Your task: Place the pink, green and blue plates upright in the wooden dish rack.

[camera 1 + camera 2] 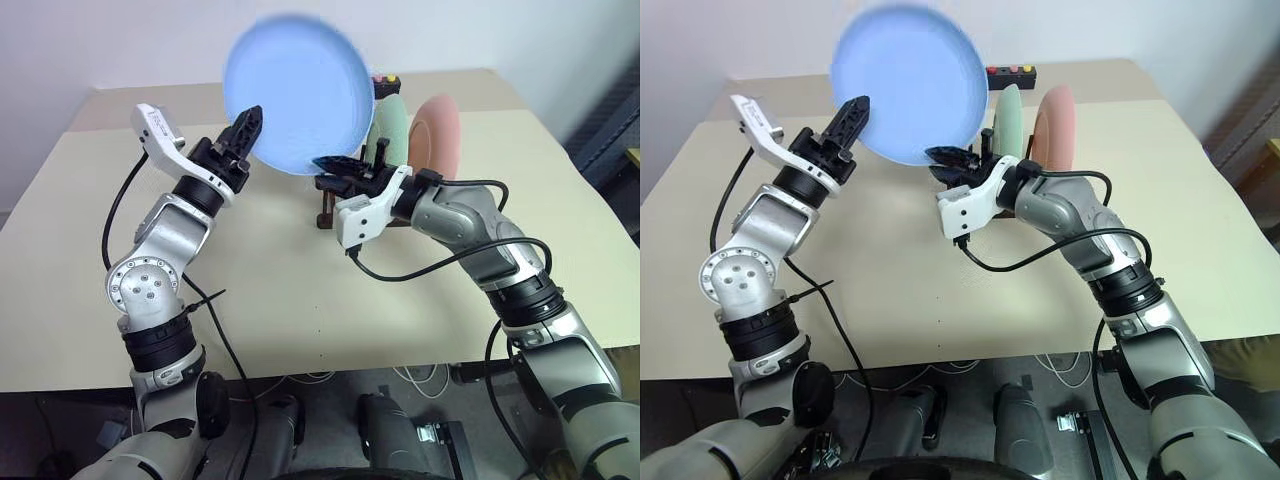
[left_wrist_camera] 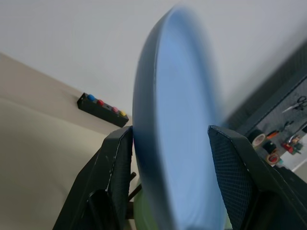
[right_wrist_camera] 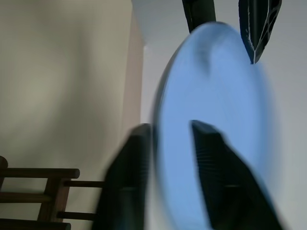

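The blue plate [image 1: 295,90] is up in the air on edge, above and in front of the wooden dish rack [image 1: 325,212]. My left gripper [image 1: 245,128] is at the plate's left rim; in the left wrist view its fingers [image 2: 115,167] stand apart on either side of the blue plate [image 2: 177,143], so it is open. My right gripper [image 1: 338,165] is at the plate's lower right rim, just in front of the rack. The green plate [image 1: 392,135] and the pink plate [image 1: 440,135] stand upright in the rack behind the blue one.
A small black box with coloured buttons [image 1: 1011,72] lies at the table's far edge behind the plates. The beige table [image 1: 280,300] spreads wide in front of the rack. A black cable [image 1: 420,272] trails from my right wrist.
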Controlling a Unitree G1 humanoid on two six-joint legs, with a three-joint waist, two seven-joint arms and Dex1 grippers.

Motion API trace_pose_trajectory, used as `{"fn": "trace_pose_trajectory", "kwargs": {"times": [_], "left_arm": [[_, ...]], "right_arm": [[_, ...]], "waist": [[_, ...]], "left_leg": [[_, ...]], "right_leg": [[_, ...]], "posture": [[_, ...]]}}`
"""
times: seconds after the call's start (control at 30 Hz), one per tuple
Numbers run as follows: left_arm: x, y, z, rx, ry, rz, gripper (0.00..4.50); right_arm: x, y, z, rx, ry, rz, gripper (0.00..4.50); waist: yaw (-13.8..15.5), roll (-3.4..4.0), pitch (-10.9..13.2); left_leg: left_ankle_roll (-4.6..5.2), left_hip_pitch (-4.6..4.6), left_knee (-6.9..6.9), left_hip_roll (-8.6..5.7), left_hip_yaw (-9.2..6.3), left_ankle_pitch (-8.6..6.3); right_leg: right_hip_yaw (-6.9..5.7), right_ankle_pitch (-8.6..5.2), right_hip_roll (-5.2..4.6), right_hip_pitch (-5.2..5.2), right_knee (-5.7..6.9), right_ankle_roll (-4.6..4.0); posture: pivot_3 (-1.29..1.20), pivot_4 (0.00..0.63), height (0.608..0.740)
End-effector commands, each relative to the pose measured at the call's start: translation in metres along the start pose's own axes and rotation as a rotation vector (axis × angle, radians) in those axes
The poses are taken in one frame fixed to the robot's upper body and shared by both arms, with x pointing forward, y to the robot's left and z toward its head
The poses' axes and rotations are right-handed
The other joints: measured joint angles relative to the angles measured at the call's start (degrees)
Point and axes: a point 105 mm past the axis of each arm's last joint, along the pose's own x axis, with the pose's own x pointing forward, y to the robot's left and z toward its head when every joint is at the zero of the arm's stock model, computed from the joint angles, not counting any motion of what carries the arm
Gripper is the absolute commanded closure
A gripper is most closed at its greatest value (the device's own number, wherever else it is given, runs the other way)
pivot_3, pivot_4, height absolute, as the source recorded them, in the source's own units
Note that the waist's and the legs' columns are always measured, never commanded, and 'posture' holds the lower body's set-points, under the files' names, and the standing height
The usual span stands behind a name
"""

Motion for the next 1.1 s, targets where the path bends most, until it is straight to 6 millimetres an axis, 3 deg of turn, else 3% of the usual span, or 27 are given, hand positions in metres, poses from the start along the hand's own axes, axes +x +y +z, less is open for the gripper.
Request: {"fn": "trace_pose_trajectory", "kwargs": {"times": [0.03,0.1,0.3,0.97,1.1], "left_arm": [[0.000,-0.008,0.007,-0.004,-0.030,-0.039,2.04],[0.000,-0.008,0.007,-0.005,-0.032,-0.037,2.04],[-0.002,-0.007,0.006,-0.001,-0.025,-0.033,2.04],[0.002,-0.006,0.006,0.008,-0.019,-0.036,2.04],[0.001,0.013,0.006,0.096,0.031,0.040,2.04]], "right_arm": [[-0.004,-0.022,0.005,-0.009,-0.023,-0.067,1.02],[-0.004,-0.024,0.005,-0.034,-0.011,-0.077,0.04],[-0.002,-0.016,0.006,-0.059,-0.012,-0.048,0.04],[-0.007,-0.019,0.002,-0.056,0.004,-0.069,0.04],[-0.007,-0.021,0.002,0.026,-0.003,-0.098,0.04]], "waist": [[0.0,0.00,0.0],[0.0,0.00,0.0],[-0.1,0.00,0.0],[0.0,0.00,0.0],[-0.1,0.00,0.0]], "left_leg": [[0.00,0.00,0.00,0.00,0.00,0.00],[0.00,0.00,0.00,0.00,0.00,0.00],[0.00,0.00,-0.01,0.00,0.00,0.00],[0.00,0.00,-0.01,0.00,0.00,0.00],[0.00,0.01,-0.02,0.00,0.00,0.00]], "right_leg": [[0.00,0.00,0.00,0.00,0.00,0.00],[0.00,0.00,0.00,0.00,0.00,0.00],[0.00,0.00,0.00,0.00,0.00,0.00],[0.00,0.00,0.00,0.00,0.00,0.00],[0.00,0.00,0.00,0.00,0.00,0.00]], "posture": [[0.00,0.150,0.740],[0.00,0.150,0.740],[0.00,0.150,0.740],[0.00,0.150,0.740],[0.00,0.150,0.740]]}}
